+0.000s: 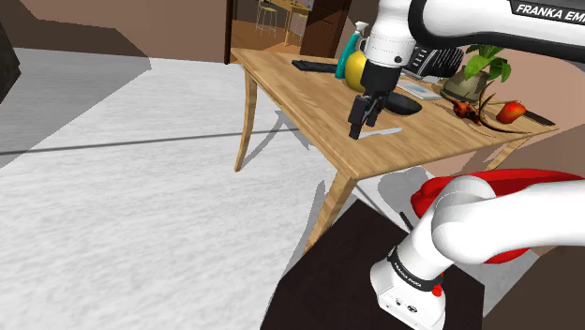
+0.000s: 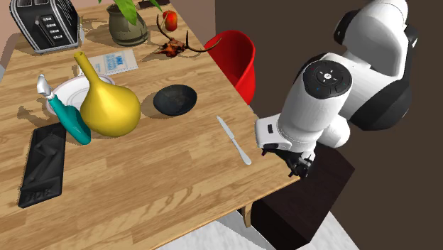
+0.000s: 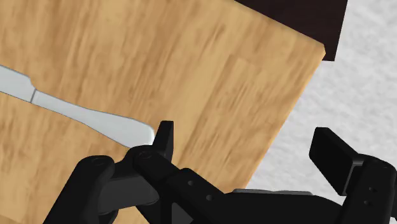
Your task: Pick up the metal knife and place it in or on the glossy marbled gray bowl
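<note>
The gripper [image 3: 249, 147] has its two black fingers wide apart above a wooden table [image 3: 210, 76]. A grey knife [image 3: 83, 114] lies flat on the wood, its rounded end at one fingertip, outside the gap. The other finger hangs over pale grey floor [image 3: 356, 89] past the table's edge.

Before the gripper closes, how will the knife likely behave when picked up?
The knife looks thin and one-piece, so it is probably stiff and light. It lies flat on the table, so it may slide rather than roll. Its smooth grey surface could slip.
</note>
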Controlling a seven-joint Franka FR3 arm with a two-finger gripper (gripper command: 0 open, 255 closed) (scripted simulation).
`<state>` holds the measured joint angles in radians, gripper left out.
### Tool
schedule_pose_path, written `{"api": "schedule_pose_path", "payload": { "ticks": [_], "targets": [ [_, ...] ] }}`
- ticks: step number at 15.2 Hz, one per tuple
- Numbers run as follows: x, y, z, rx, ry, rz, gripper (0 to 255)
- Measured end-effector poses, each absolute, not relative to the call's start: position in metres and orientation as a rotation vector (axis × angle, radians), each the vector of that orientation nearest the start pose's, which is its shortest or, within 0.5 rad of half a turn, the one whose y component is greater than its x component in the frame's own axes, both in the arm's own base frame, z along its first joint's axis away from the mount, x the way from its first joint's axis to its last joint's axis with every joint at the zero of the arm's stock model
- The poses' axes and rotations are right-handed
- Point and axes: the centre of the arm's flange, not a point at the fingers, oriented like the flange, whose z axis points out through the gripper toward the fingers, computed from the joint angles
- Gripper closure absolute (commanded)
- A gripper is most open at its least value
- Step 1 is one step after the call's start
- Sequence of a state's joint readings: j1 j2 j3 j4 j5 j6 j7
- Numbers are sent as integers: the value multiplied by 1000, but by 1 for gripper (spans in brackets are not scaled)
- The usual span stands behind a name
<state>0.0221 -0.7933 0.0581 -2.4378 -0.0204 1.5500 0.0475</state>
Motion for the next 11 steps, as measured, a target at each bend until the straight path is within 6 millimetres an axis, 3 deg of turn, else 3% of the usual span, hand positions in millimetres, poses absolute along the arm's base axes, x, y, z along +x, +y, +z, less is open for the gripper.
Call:
{"api": "schedule_pose_path", "payload": {
  "ticks": [3, 9, 11],
  "targets": [
    [291, 12, 551, -3198, -166, 149, 0],
    [263, -59, 547, -3053, -899, 155, 0],
    [263, -83, 551, -2963, -1142, 155, 0]
  ]
}}
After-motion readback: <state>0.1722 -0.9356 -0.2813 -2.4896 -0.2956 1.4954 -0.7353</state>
